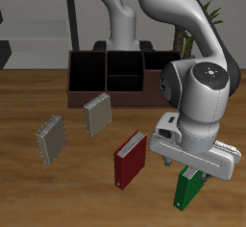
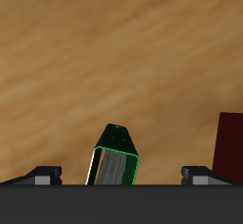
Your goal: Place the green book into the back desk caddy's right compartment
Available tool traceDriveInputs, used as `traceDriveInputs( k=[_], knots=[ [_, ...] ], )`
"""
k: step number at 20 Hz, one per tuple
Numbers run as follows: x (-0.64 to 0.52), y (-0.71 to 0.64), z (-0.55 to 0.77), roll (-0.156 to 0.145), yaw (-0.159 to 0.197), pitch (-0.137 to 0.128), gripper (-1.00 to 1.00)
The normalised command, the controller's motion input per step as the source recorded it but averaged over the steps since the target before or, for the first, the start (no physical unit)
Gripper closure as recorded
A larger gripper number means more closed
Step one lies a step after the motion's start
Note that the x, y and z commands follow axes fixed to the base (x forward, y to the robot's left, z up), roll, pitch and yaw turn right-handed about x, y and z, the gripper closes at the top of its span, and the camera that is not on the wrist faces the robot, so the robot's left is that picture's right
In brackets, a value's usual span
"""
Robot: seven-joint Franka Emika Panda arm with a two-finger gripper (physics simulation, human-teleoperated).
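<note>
Green book [image 1: 187, 189] near table front edge, between my gripper [image 1: 195, 176] fingers; grasp not yet closed. Caddy [image 1: 106, 75] far back; grasp, carry and drop into right compartment [image 1: 86, 72] remain.

The pincer [image 1: 195, 172] hangs over the green book [image 1: 187, 189], not yet touching it.

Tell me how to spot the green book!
Look at the wooden table, near its front edge, right under the robot's gripper. The green book stands there beside a dark red book. It is the only bright green one; the other two are grey.
</note>
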Motion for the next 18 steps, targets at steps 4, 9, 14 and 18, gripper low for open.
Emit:
traceDriveInputs(
  k=[4, 9, 14, 18],
  knots=[
    [0.08, -0.10, -0.34, -0.040, -0.029, 0.075, -1.00],
    [0.03, 0.01, -0.18, 0.003, -0.008, 0.021, 1.00],
    [-0.04, 0.12, 0.04, 0.022, 0.008, -0.006, 1.00],
    [-0.05, 0.11, 0.16, 0.021, 0.007, -0.021, 1.00]
  ],
)
